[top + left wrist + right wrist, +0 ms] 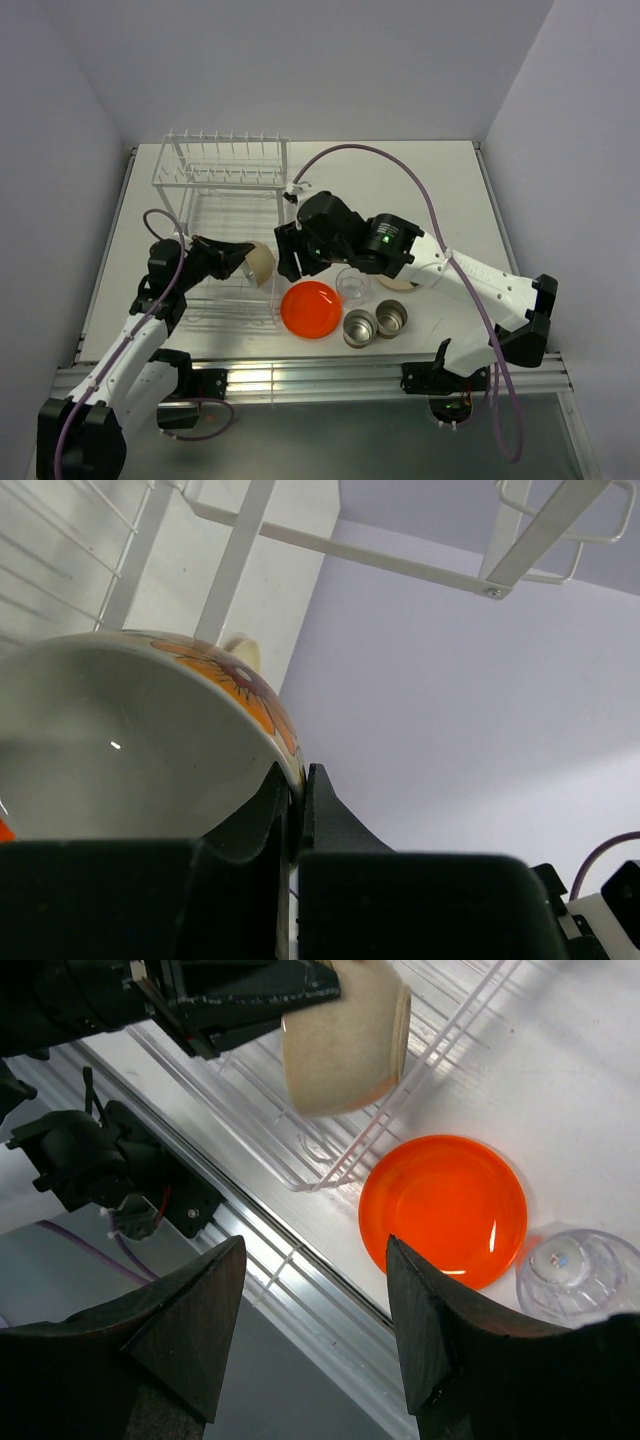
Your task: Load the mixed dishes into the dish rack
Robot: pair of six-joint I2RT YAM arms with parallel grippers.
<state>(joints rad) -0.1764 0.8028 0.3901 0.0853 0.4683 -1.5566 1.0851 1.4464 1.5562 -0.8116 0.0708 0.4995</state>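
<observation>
Top external: left pincer clenched on bowl rim, bowl over rack's right edge; right pincer released, hanging near plate by table's near edge; glass, cups just beside plate

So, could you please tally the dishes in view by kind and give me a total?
Plates: 2, orange-red plate and cream plate, mostly hidden under the right arm
Bowls: 1, white-beige bowl
Glasses: 1, clear glass
Steel cups: 2, nearer steel cup and farther steel cup
Total: 6
</observation>
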